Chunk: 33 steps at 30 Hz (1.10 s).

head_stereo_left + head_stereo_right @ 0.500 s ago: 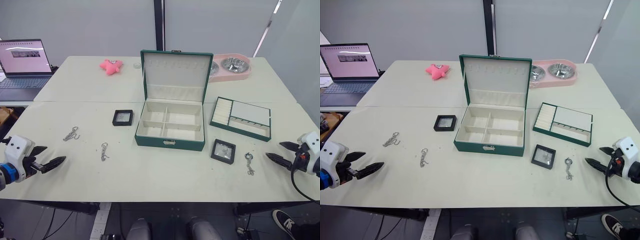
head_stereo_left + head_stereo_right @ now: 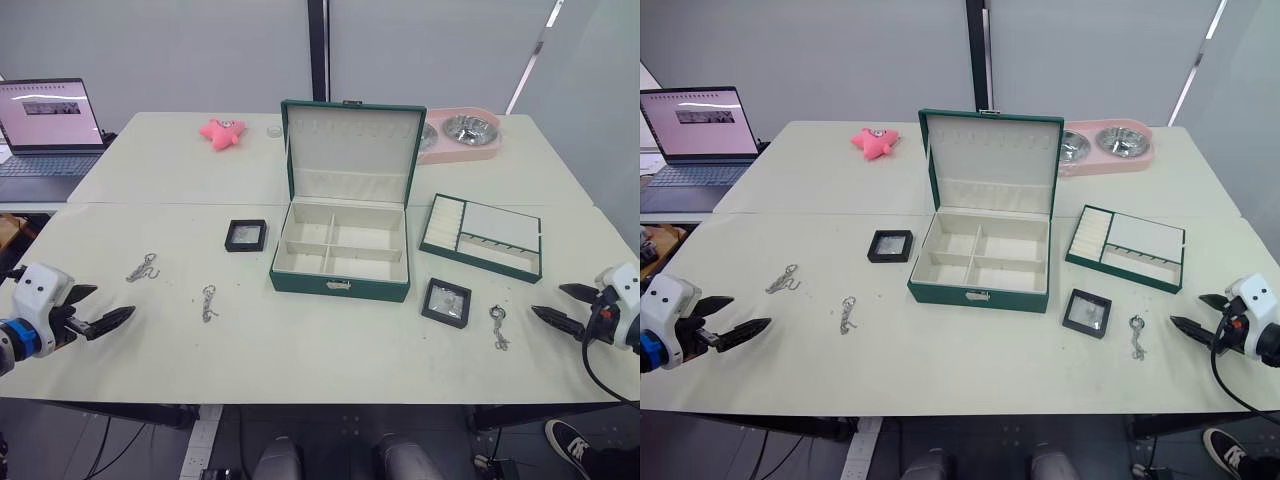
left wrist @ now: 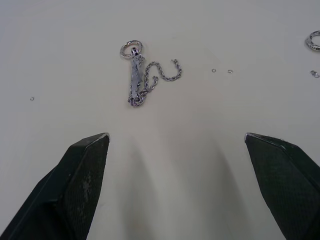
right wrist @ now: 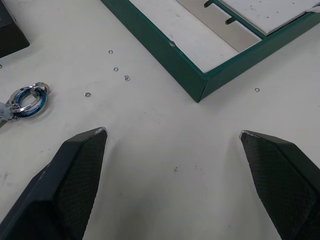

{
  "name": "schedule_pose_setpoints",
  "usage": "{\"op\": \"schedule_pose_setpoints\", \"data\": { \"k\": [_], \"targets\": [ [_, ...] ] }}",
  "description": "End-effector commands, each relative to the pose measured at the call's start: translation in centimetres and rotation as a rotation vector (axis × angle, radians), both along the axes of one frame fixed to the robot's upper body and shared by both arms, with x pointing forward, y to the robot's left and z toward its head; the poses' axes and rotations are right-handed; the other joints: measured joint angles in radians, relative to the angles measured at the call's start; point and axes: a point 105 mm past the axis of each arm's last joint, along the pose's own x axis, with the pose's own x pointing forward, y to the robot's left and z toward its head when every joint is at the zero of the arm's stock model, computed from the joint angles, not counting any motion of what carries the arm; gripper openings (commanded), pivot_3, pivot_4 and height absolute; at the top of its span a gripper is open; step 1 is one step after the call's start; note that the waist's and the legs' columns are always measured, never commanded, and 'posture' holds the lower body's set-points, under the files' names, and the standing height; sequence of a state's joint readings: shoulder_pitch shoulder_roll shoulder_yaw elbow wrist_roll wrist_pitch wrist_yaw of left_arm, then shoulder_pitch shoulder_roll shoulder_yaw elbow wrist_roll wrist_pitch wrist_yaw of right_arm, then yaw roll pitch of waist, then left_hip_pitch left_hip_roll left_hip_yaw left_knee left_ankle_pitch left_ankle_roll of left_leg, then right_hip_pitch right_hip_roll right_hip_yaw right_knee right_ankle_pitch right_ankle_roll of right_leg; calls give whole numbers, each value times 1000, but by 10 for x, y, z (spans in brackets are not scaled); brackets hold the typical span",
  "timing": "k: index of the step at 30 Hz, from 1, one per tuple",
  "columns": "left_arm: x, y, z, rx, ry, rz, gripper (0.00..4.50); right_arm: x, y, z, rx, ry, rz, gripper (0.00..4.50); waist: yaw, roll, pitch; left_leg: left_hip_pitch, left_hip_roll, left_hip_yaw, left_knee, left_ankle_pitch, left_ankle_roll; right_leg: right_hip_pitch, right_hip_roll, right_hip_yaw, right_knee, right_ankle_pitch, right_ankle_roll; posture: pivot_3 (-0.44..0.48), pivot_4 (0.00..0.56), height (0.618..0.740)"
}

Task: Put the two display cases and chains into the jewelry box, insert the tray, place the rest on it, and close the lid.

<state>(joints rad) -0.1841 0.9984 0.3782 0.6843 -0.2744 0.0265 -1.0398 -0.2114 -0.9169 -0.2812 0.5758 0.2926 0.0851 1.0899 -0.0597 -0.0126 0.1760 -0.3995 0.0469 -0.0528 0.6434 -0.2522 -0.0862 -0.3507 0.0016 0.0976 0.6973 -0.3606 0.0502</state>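
Green jewelry box [image 2: 340, 268] lid [image 2: 351, 152] up, cream-lined, both hands [image 2: 100, 315] [image 2: 560, 308] spread, empty

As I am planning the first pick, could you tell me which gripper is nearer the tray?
Right. The right gripper hovers just off the tray's near corner; the left gripper is across the table, at the front left.

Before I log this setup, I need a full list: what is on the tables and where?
jewelry box: one, dark green, table centre, lid raised.
tray: one, green rim, cream lining, right of the box.
display cases: two, black; one left of the box, one at its front right.
chains: three, silvery; two front left, one with a ring beside the right case.
pink star toy: one, back left.
pink double bowl: one, behind the box, right.
laptop: one, open, far left.
left gripper: open, front left.
right gripper: open, front right.
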Motion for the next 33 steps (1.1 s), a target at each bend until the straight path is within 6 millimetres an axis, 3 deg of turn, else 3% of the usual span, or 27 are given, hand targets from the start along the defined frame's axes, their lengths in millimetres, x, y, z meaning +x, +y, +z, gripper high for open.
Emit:
{"op": "schedule_pose_setpoints", "data": {
  "k": [1, 16, 20, 24, 30, 33],
  "targets": [
    [2, -1, 11, 5, -42, -2, 4472, 2, -6, 15, -30, -40, -5, 4500, 0, 0, 0, 0, 0, 0, 0, 0, 0, 0, 0, 0, 0, 0, 0, 0, 150, 740],
    [3, -6, 12, 8, -51, 7, 4472, 1, -11, 16, -14, -66, -35, 4500, 0, 0, 0, 0, 0, 0, 0, 0, 0, 0, 0, 0, 0, 0, 0, 0, 150, 740],
    [10, -9, 19, 4, -99, 25, 4472, 4, -7, 33, 92, -168, -79, 4500, 0, 0, 0, 0, 0, 0, 0, 0, 0, 0, 0, 0, 0, 0, 0, 0, 150, 740],
    [31, -27, 37, -55, -207, 29, 4472, 11, 14, 50, 211, -248, -72, 4500, 3, 0, 0, 0, 0, -1, 2, 0, 0, 1, 0, -1, 1, 0, 0, 0, 150, 740],
    [62, -84, 46, -150, -261, -78, 4472, 26, 72, 69, 316, -349, -5, 4500, 4, 0, 0, 0, 0, -2, 2, 0, 0, 1, 0, -1, 1, 0, 0, 0, 150, 740],
    [79, -119, 41, -164, -247, -145, 4494, 38, 110, 65, 299, -362, 45, 4326, 3, 0, 0, 0, 0, -2, 3, 0, 0, 2, 0, -1, 2, 0, 0, 0, 150, 740]
  ]
}}
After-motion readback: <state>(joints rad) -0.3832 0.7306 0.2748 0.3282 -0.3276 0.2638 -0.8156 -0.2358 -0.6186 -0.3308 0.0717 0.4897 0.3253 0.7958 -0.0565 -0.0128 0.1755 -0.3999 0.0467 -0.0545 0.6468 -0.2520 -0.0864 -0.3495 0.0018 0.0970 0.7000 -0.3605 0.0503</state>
